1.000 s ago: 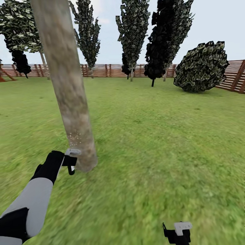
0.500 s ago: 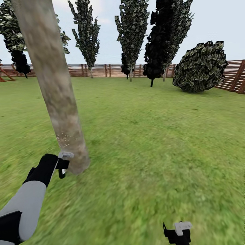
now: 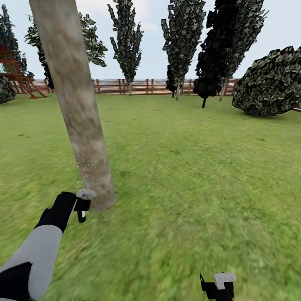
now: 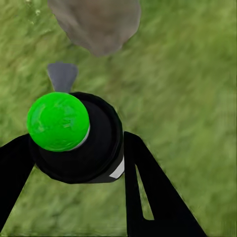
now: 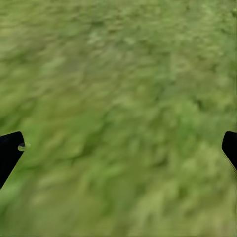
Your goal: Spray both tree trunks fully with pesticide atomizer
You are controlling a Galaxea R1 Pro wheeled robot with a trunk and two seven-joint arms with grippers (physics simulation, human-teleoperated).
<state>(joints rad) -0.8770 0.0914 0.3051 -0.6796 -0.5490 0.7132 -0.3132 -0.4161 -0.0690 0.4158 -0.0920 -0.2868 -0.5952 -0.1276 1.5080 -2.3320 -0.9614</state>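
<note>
Left wrist view: left end effector clamped on pesticide atomizer, nozzle facing tree trunk base, just beside it. Right end effector spread wide, idle over lawn. Advise sweeping upward, circling trunk.

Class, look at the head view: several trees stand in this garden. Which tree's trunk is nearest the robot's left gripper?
The thick pale tree trunk rising just beyond the left gripper, speckled with small dots low down. The other trees stand far back by the fence.

Matt mottled tree trunk; glossy green plastic cap on black atomizer; slatted wooden fence
</note>
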